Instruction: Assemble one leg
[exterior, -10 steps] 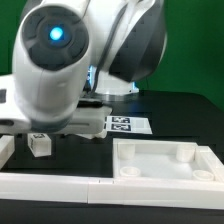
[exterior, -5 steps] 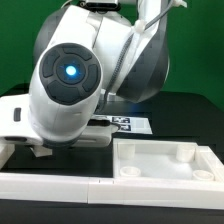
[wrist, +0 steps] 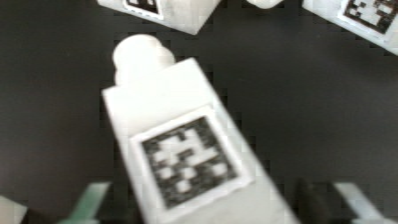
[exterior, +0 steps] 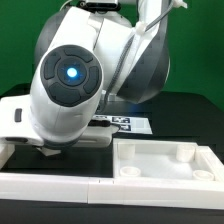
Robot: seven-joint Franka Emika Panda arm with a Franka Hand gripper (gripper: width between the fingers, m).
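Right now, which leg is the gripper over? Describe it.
On the black table, look between the open gripper's fingertips. The leg lies there: a white peg with a rounded tip and one tag facing up. The other tagged pieces lie outside the gripper.

leg [wrist: 173, 128]: white, black-and-white checkered tag | tabletop [exterior: 166, 173]: white | table [exterior: 188, 112]: black | backdrop [exterior: 196, 45]: green | arm [exterior: 60, 112]: white, blue light

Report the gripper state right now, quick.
The gripper: open, with its fingers on either side of the short white plastic leg that bears a square black-and-white marker tag. It is not clamped on the leg.
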